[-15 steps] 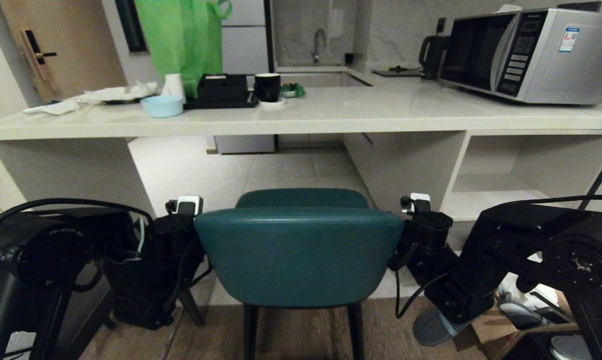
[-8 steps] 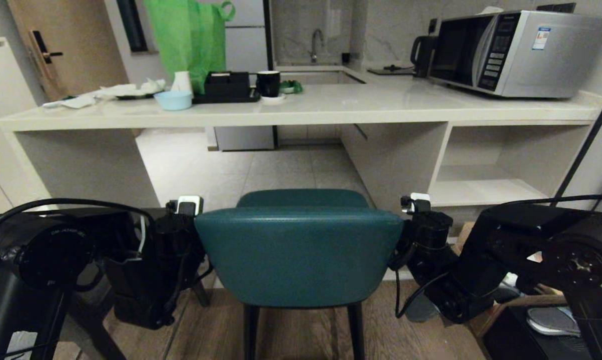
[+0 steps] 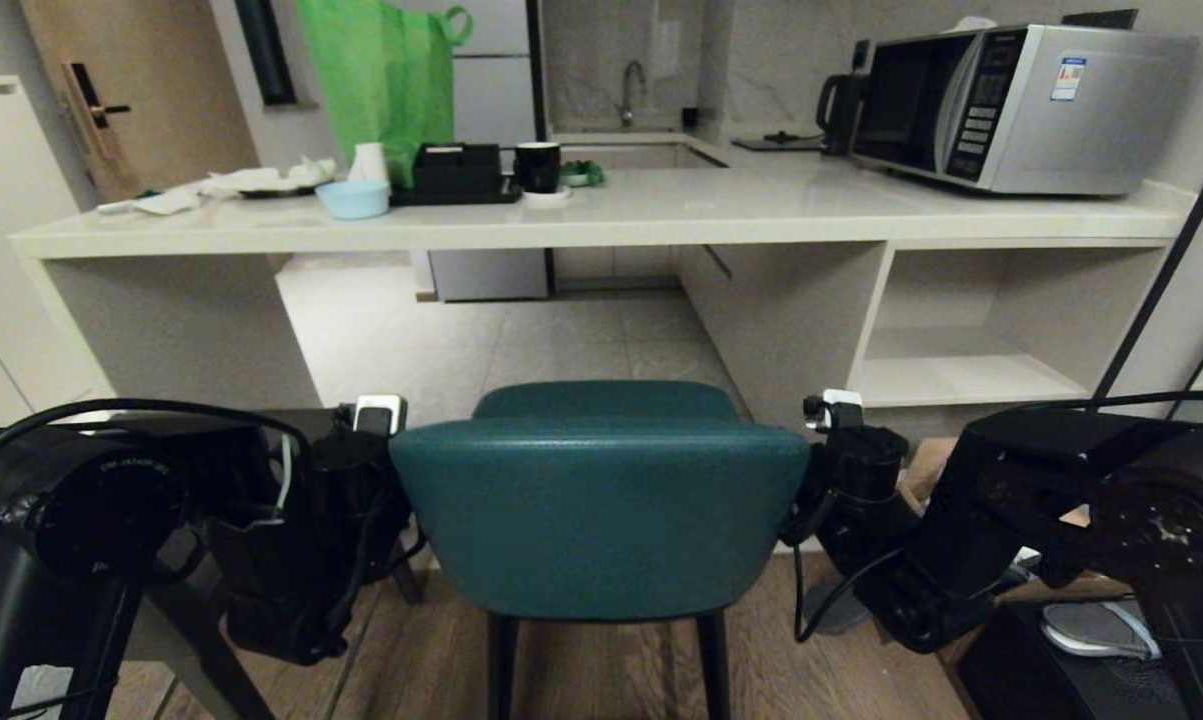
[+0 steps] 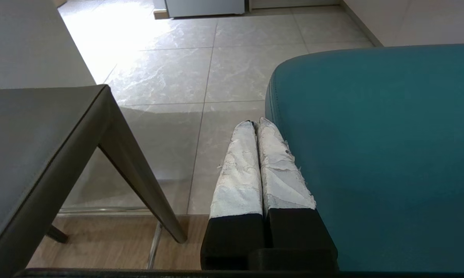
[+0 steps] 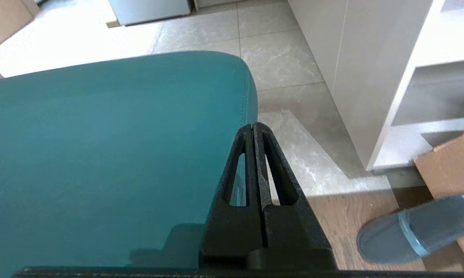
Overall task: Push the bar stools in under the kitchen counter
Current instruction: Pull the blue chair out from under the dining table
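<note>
teal stool (image 3: 601, 500) stands on the floor short of the bench (image 3: 601, 215), flanked at its backrest ends by both arms. left gripper (image 4: 258, 122) and right gripper (image 5: 253, 125), each pressed together, lie along its sides. microwave (image 3: 1021, 100) label unreadable.

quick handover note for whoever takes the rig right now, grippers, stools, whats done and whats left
Left gripper: shut, holding nothing, at the left edge of the teal stool's back.
Right gripper: shut, holding nothing, at its right edge.
Teal stool: between both arms, facing the gap under the kitchen counter, not yet under it.
Dark grey stool: beside it on the left, also out.
Done: arms bracketing the teal stool.
Left: push both stools under.
</note>
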